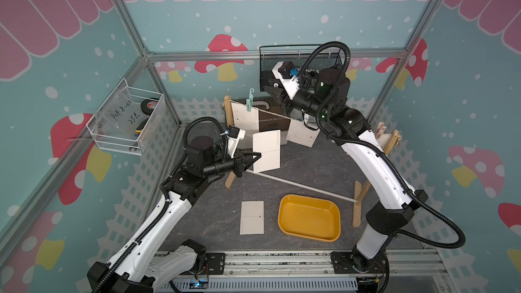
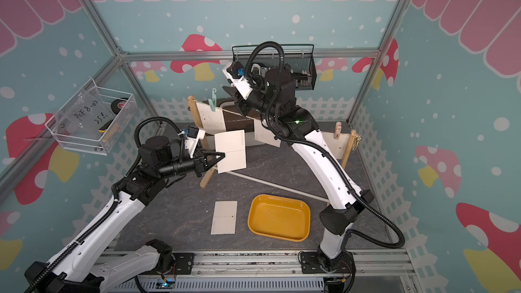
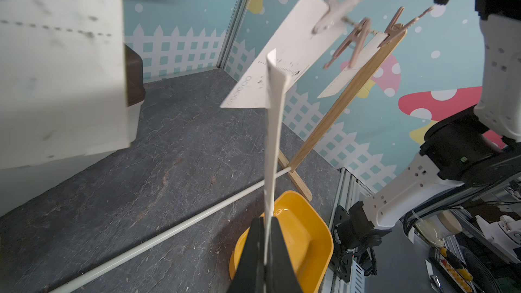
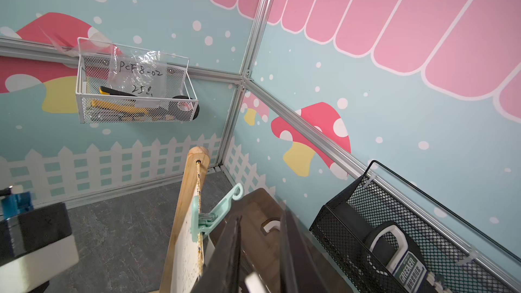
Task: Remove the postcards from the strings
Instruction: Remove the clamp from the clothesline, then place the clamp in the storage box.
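Observation:
My left gripper (image 1: 258, 155) (image 3: 265, 219) is shut on the edge of one cream postcard (image 1: 266, 150) (image 3: 273, 136), which hangs free in front of the string (image 1: 270, 111). Three postcards hang on that string: one under a teal clothespin (image 1: 249, 102) by the left post, a middle one (image 1: 303, 136), and one (image 1: 384, 139) by the right post. Another postcard (image 1: 251, 217) lies flat on the table. My right gripper (image 1: 275, 93) (image 4: 262, 215) is raised behind the string near the teal clothespin (image 4: 217, 209), its jaws closed on something clear and pale that looks like a clothespin.
A yellow tray (image 1: 310, 217) sits beside the flat card. A white rod (image 1: 304, 187) joins the posts' feet. A brown-lidded box (image 1: 270, 125) stands behind the line. A black mesh basket (image 1: 282, 60) and a white wire basket (image 1: 127, 119) hang on the walls.

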